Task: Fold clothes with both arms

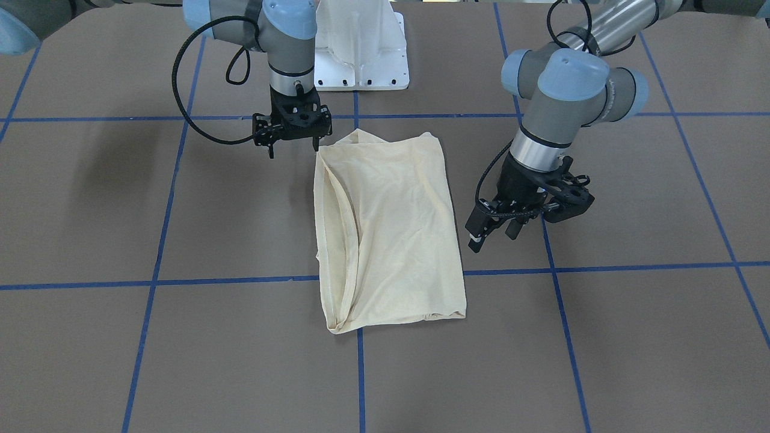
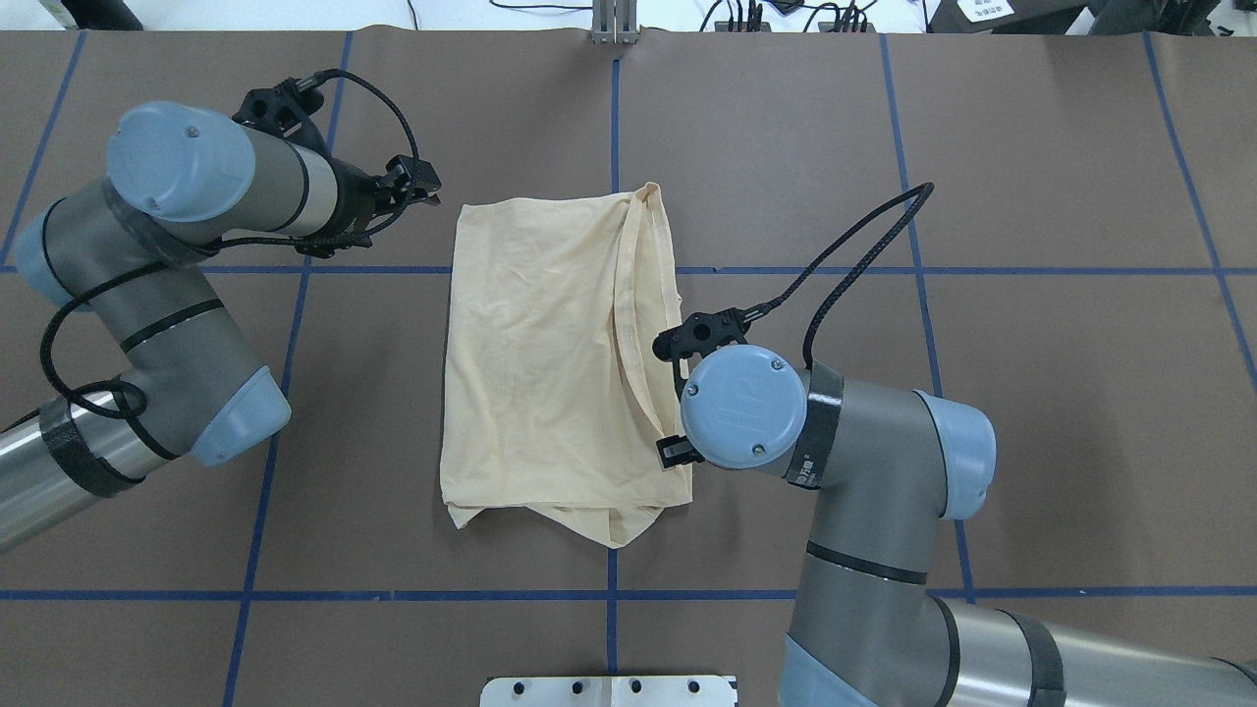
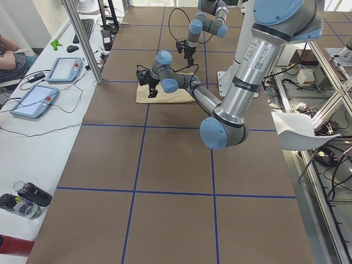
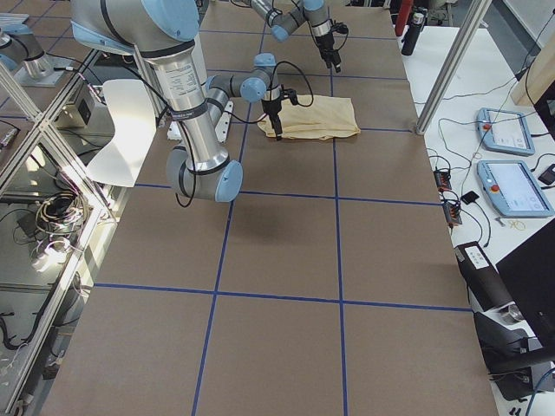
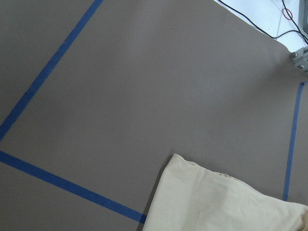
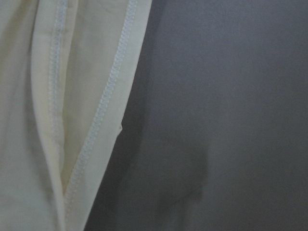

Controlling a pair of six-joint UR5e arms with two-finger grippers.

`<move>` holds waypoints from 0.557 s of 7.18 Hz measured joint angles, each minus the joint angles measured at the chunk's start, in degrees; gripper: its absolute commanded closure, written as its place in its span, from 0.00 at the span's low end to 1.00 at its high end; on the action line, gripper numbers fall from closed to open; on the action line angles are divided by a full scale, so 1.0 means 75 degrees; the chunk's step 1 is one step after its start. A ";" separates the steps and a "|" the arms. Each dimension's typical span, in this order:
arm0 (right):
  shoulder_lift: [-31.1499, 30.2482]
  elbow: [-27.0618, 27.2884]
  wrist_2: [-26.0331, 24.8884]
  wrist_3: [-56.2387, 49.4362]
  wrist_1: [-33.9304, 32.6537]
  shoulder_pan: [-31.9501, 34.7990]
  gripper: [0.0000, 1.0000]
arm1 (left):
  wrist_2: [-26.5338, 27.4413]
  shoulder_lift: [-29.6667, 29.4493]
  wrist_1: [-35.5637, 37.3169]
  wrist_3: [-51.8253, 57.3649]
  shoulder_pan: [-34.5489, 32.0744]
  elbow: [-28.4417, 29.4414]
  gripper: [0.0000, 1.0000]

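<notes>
Shows shirt [image 1: 388, 234] folded into a rectangle, central on table [image 1: 631, 337]. Shows left gripper [image 1: 495, 237] beside its long edge, right gripper [image 1: 293, 148] at a corner, both spread open, holding nothing. Risks pinching only the top layer, dragging the fold apart.

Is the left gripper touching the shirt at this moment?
Apart. The overhead view shows a strip of bare table between the left gripper and the shirt corner.

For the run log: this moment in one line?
shirt folded | left tool open, empty, beside shirt | right tool open, empty, at shirt corner
</notes>
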 measured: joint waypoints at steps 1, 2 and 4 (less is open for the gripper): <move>0.0234 -0.0216 -0.0062 -0.0177 0.0226 0.0113 0.02 | 0.0003 0.0003 -0.0015 0.0021 0.0000 0.0013 0.00; 0.0509 -0.0739 -0.0191 -0.0270 0.0724 0.0196 0.02 | 0.0005 0.0003 -0.0026 0.0029 0.0000 0.0026 0.00; 0.1044 -0.2079 -0.0591 -0.0410 0.1824 0.0247 0.26 | 0.0006 0.0001 -0.0032 0.0042 0.0000 0.0056 0.00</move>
